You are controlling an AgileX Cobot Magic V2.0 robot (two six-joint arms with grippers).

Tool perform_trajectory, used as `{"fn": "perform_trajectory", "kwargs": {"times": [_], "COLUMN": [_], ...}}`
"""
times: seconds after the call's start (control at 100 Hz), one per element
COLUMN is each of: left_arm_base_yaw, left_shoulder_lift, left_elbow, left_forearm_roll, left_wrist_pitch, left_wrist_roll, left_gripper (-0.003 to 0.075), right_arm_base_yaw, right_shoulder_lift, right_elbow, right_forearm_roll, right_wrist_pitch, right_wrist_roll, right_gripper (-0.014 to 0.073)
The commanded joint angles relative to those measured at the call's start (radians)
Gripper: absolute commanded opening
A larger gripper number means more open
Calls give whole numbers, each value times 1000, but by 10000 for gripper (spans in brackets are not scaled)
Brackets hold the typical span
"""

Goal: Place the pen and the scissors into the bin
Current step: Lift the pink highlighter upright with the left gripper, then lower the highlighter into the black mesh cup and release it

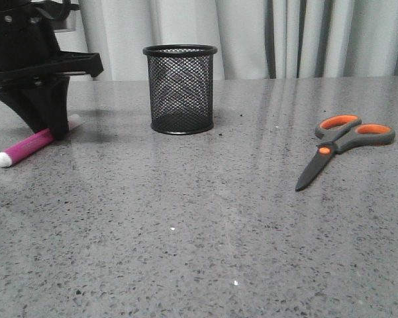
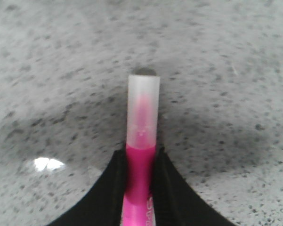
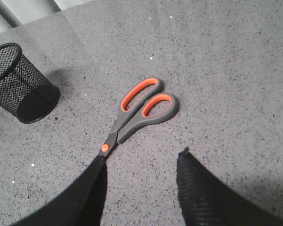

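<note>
The pink pen (image 1: 30,145) lies on the grey table at the far left, its white end toward the front. My left gripper (image 1: 49,129) is down on it, and in the left wrist view my left gripper (image 2: 140,157) is shut on the pen (image 2: 142,117) just behind the pale cap. The black mesh bin (image 1: 181,89) stands upright at the back centre and also shows in the right wrist view (image 3: 19,84). The scissors (image 1: 338,142) lie closed at the right. My right gripper (image 3: 141,157) is open above the table, with the scissors (image 3: 139,110) ahead of its fingers and their blades hidden under one finger.
The grey speckled table (image 1: 199,232) stretches wide between the bin and the front edge. Pale curtains (image 1: 285,36) hang behind the table's far edge.
</note>
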Motion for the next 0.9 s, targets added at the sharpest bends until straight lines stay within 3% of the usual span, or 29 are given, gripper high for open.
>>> {"fn": "perform_trajectory", "kwargs": {"times": [0.0,0.21,0.38,0.56,0.89], "left_arm_base_yaw": [-25,-30,-79,-183,-229], "left_shoulder_lift": [-62,-276,-372,-326,-173], "left_elbow": [-16,-16,-16,-8,-5], "left_forearm_roll": [-7,-76,-351,-551,-579], "left_wrist_pitch": [-65,-452,-783,-868,-925], "left_wrist_roll": [27,40,235,447,459], "left_gripper": [-19,-19,-18,-18,-18], "right_arm_base_yaw": [0,0,0,0,0], "right_shoulder_lift": [4,4,4,4,4], "right_elbow": [-36,-36,-36,-36,-36], "right_forearm_roll": [4,4,4,4,4], "right_wrist_pitch": [-60,-62,-62,-64,-64], "right_wrist_roll": [-11,-11,-11,-11,-11], "right_gripper": [309,309,309,309,309]}}
